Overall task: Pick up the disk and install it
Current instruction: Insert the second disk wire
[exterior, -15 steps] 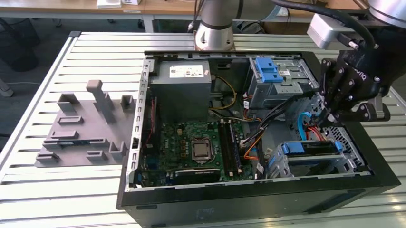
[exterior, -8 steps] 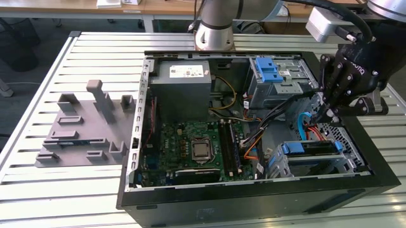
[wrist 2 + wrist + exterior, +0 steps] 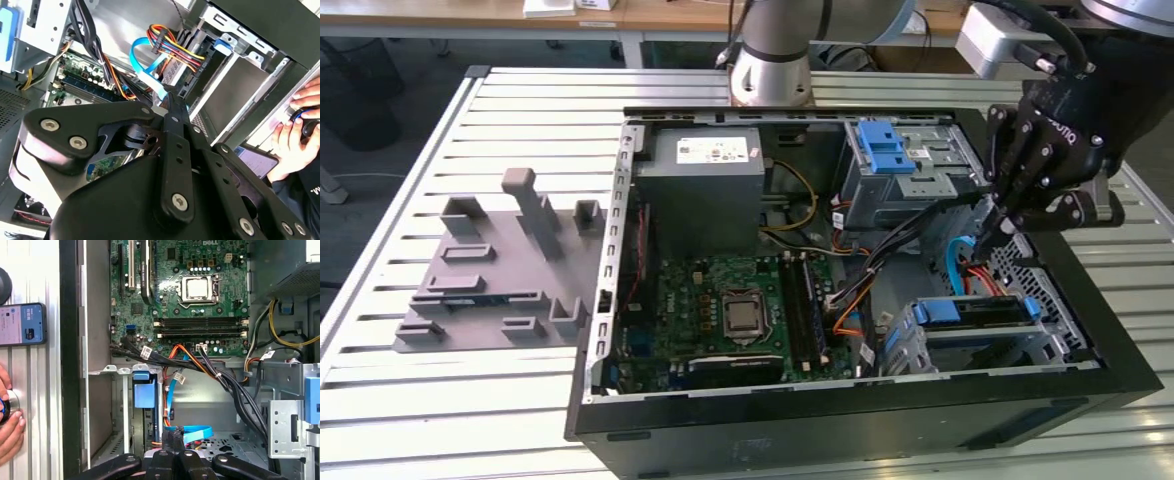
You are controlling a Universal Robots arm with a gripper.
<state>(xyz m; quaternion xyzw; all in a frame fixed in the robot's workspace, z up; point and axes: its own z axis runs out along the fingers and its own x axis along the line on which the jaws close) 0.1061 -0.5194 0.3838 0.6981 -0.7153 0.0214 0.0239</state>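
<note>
I've got the end effector down inside the open PC case, above the lower drive cage, at the case wall farthest from the motherboard. Fingers look pinched together with nothing between them, so clenched and empty as far as I can tell.

The disk sits in that lower drive cage, blue rail visible on its edge, just below the end effector tip. In the first wrist view its blue rail shows inside the cage, next to the cable bundle. Light-blue data cable is loose right by the fingertips; I can't tell if it's plugged in, the angle is poor.

Progress read: the disk appears already seated in the cage, so the pick and insert look mostly done. Whether it's fully latched or cabled isn't confirmable from here.

A person's hand rests on the tabletop outside the case, beside a phone.
</note>
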